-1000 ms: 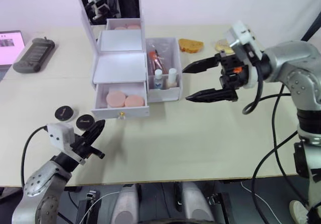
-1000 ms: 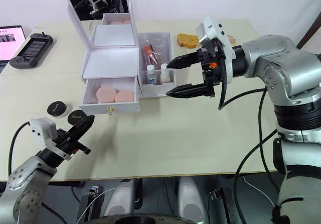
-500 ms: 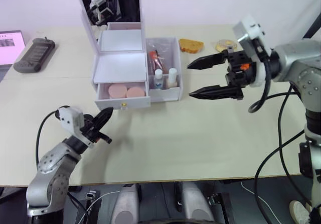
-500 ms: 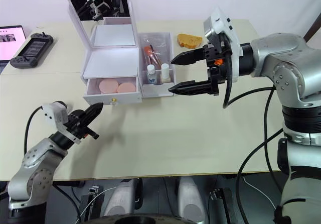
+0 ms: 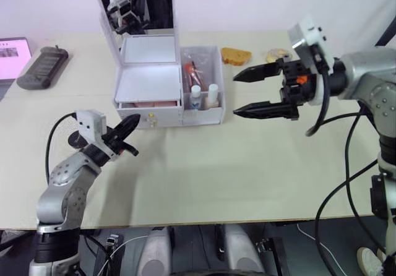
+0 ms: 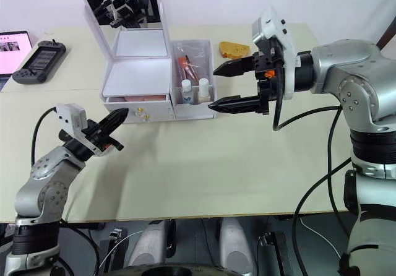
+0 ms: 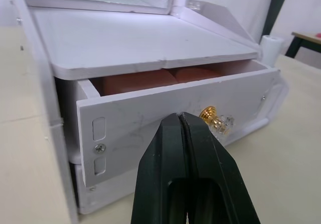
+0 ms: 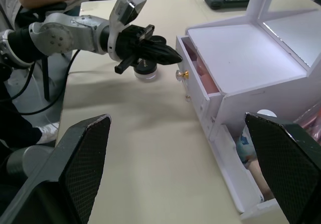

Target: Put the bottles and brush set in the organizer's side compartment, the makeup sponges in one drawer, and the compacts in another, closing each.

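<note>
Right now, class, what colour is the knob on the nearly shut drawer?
Gold, on a white drawer; the knob shows best in the left wrist view.

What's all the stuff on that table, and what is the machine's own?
organizer: one, white, mirror lid up, table middle.
upper drawer: one, white, gold knob, slightly open.
makeup sponges: two, peach-pink, inside that drawer.
side compartment: one, translucent white, on the organizer's right.
bottles: two, white caps, standing in the side compartment.
brush set: one, pink-orange handles, in the side compartment behind the bottles.
compacts: two visible, black, on the table left of the organizer.
game console: one, dark, far left.
bread-like slice and yellowish round: one each, on the table right of the organizer.
left gripper: black, shut, at the drawer front.
right gripper: black, open, right of the organizer.
</note>
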